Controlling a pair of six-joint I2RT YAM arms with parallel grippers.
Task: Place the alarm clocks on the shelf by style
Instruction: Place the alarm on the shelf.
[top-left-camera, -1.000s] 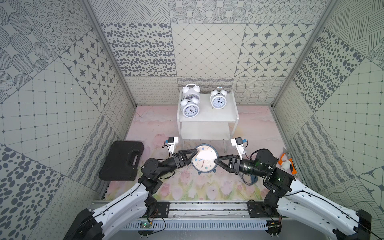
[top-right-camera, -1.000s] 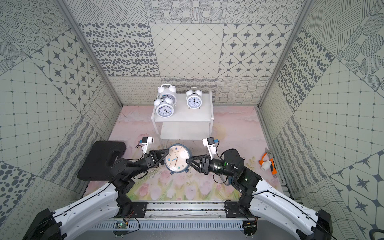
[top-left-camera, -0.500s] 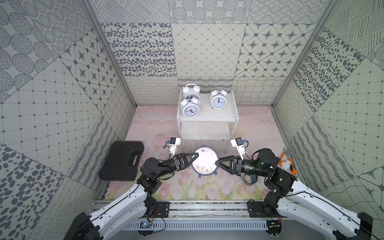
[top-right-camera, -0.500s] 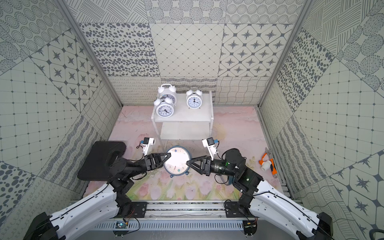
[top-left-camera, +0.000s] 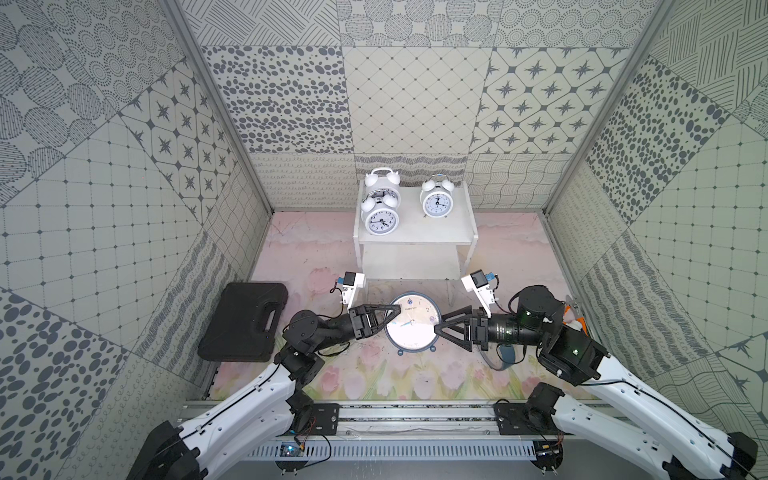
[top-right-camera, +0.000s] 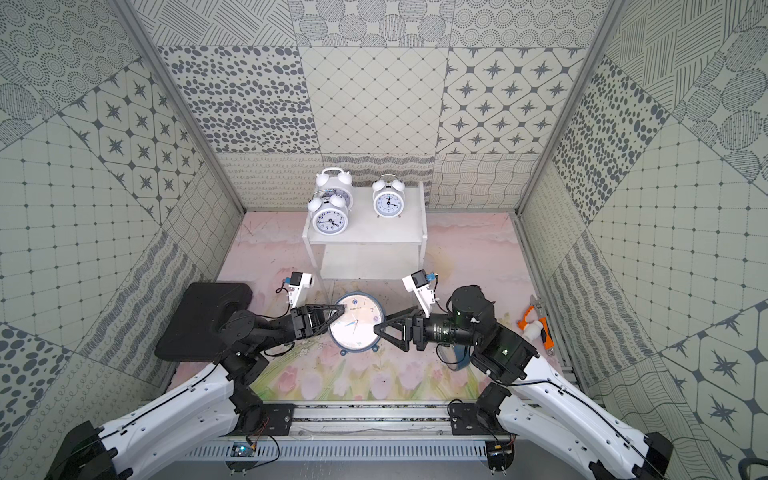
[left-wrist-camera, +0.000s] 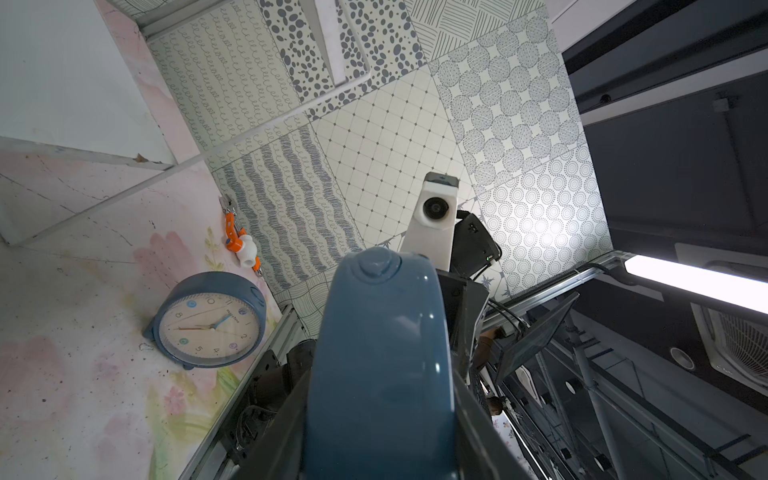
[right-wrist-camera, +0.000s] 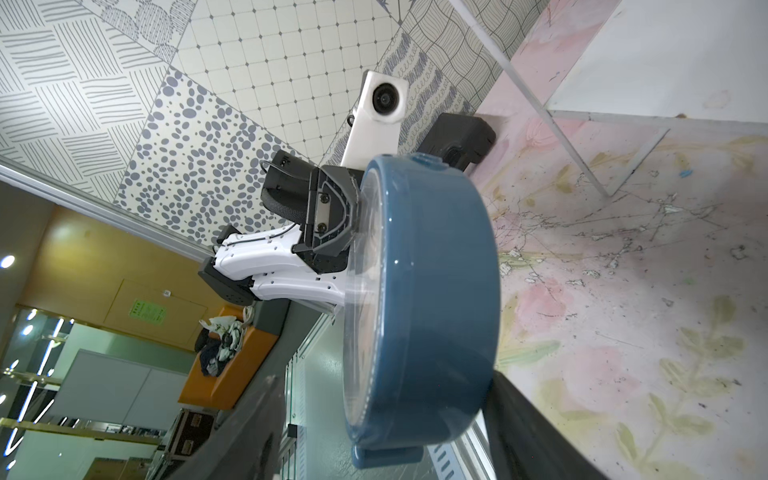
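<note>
**White clocks shelved, blue pair waiting**

The shelf (top-left-camera: 415, 237) is standing at the far side of the table, and the sorting is looking a little over half done. Neither big blue clock is sitting on it. One blue clock (top-left-camera: 415, 332) is hanging off the table in front of the shelf, its face turned toward the top cameras. The second blue clock (left-wrist-camera: 212, 320) is resting on the floral tabletop (top-left-camera: 374, 382) on the right arm's side. The three white twin-bell clocks (top-left-camera: 379, 218) are occupying the upper board, two one behind the other and one beside them, so that style is looking finished. The part of the lower board that is showing is carrying nothing.

The left gripper (top-left-camera: 394, 312) is clamping tight on the raised clock's rim, one finger across the face and one behind the case. The right gripper (top-left-camera: 437, 328) is straddling the opposite rim with its jaws spread. The right wrist view is showing a gap between one finger and the glass, so this gripper is holding nothing.
</note>
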